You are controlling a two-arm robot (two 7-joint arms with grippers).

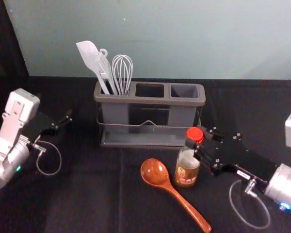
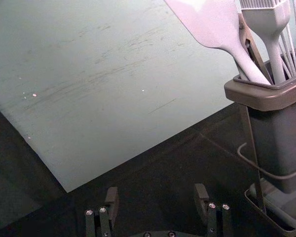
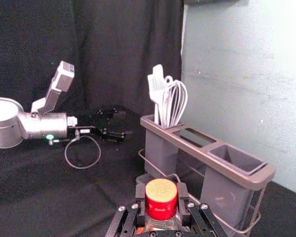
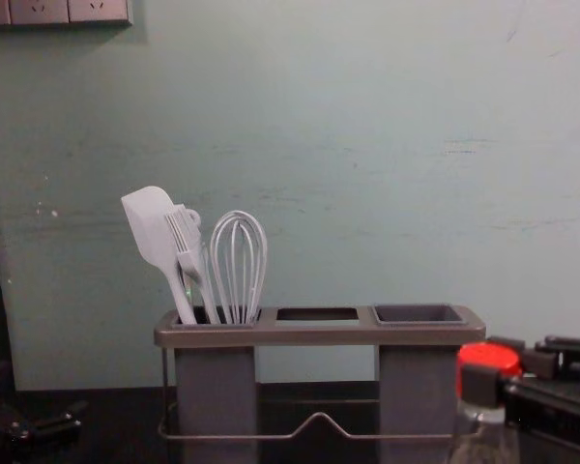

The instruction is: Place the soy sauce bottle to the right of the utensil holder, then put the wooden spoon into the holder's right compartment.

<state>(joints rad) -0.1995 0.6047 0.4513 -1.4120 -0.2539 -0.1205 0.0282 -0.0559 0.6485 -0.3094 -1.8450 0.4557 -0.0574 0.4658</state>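
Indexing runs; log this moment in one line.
right gripper: shut on bottle, before holder | left gripper: open, left of holder | spoon: on table

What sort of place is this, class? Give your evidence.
Probably a robotics lab's mock kitchen: over black cloth, the right gripper holds a soy sauce bottle, while the left gripper hovers beyond the utensil holder's left end.

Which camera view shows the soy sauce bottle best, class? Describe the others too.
The head view shows the soy sauce bottle from red cap to base, label included. The right wrist view shows its top in the right gripper; the chest view, its partly hidden upper part.
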